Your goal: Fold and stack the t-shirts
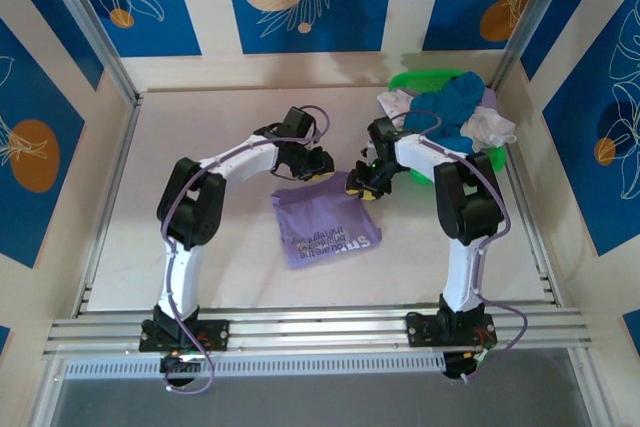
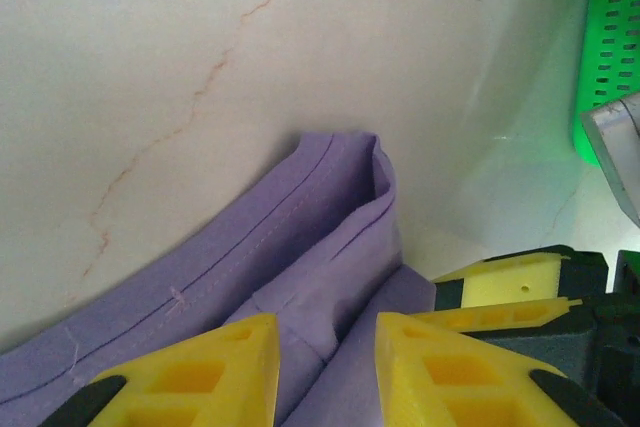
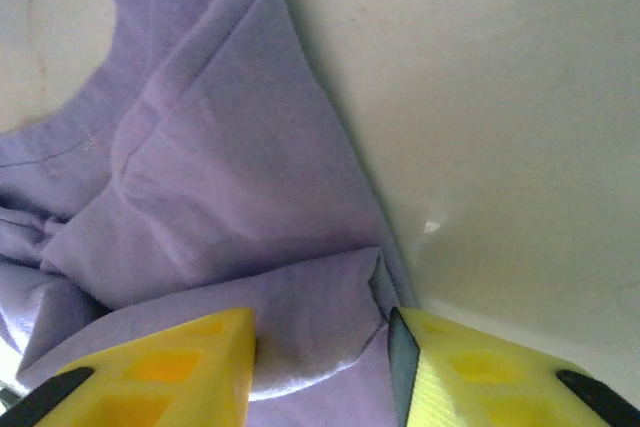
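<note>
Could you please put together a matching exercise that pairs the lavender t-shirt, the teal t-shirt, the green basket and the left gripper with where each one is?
Things:
1. lavender t-shirt
2. teal t-shirt
3. green basket
4. left gripper

Places:
A. far right corner of the table
B. at the far edge of the lavender t-shirt
C. lying on the table, lettering showing
D. heaped in the green basket

Pairs: 1-C, 2-D, 3-A, 4-B.

Yellow fingers (image 2: pixel 210 367); lavender t-shirt (image 1: pixel 325 224), white lettering; teal-blue t-shirt (image 1: pixel 455 112); white t-shirt (image 1: pixel 492 127); green basket (image 1: pixel 425 79); desk (image 2: pixel 150 67) off-white, faint reddish veins; wall panels (image 1: pixel 350 7) blue, orange discs.
</note>
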